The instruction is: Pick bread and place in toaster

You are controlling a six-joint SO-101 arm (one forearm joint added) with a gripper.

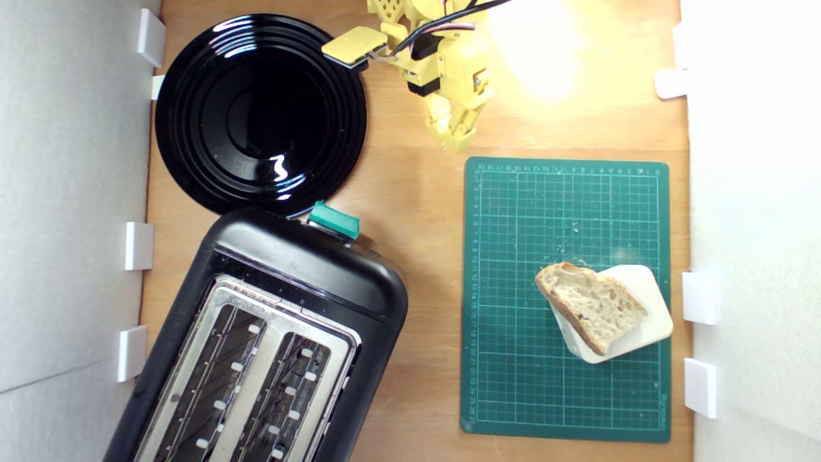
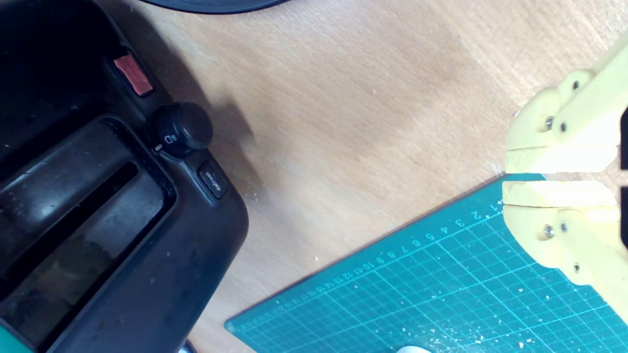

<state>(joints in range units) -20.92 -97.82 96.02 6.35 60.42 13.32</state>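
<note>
Wooden tabletop point(image 1: 417, 212) — the toaster point(image 1: 269, 340) with its 2 slots sits at the exterior view's lower left, the bread point(image 1: 590, 305) right of it on a cream box point(image 1: 648, 308) atop the green mat point(image 1: 513, 269). Farther back, the yellow gripper point(image 1: 457, 138) hangs empty beside the black plate point(image 1: 256, 109) — jaws nearly together.

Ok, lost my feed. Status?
Gripper empty, fingers nearly shut, above mat's top edge. Bread on cream box. Toaster slots empty. Path clear.

Bright; glare washes out tabletop point(image 1: 545, 51), streaks plate point(image 1: 260, 112); wrist view slightly soft.
</note>
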